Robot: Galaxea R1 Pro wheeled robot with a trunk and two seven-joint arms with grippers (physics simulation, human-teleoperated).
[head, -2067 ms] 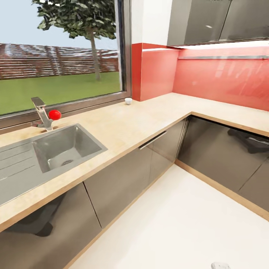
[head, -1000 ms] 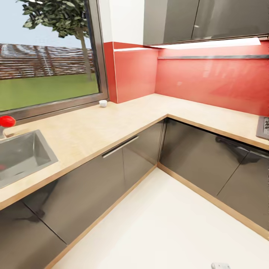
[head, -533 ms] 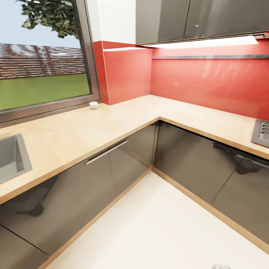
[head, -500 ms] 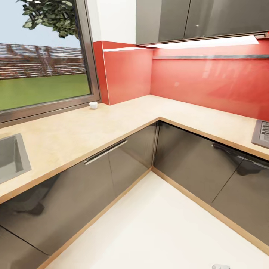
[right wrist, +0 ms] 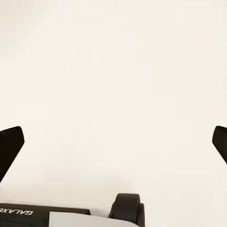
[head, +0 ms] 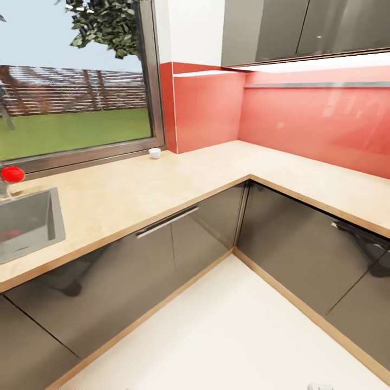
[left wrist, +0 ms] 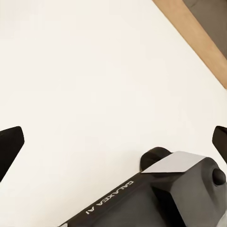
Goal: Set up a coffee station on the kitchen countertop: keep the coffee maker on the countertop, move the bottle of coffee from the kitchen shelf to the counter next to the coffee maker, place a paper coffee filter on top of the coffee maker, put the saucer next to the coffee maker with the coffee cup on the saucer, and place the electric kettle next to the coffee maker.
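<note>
A small white cup (head: pixel 155 153) stands on the beige countertop (head: pixel 135 189) by the window frame, close to the red corner wall. The coffee maker, coffee bottle, filter, saucer and kettle are out of view. In the left wrist view my left gripper (left wrist: pixel 113 142) hangs open over the white floor, its dark fingertips (left wrist: pixel 9 146) far apart at the picture's edges. My right gripper (right wrist: pixel 113 142) is open in the same way above bare floor, with nothing between its fingers.
The L-shaped counter wraps the corner over glossy dark cabinets (head: pixel 162 254). A steel sink (head: pixel 27 222) with a red tap knob (head: pixel 12 174) sits at the left. The red backsplash (head: pixel 303 124) and upper cabinets (head: pixel 303 27) run along the right. White floor (head: pixel 227 330) lies below.
The camera has swung back to the left: the sink and red knob show more again and the hob at the right edge has left the picture. Nothing on the counter has moved.
</note>
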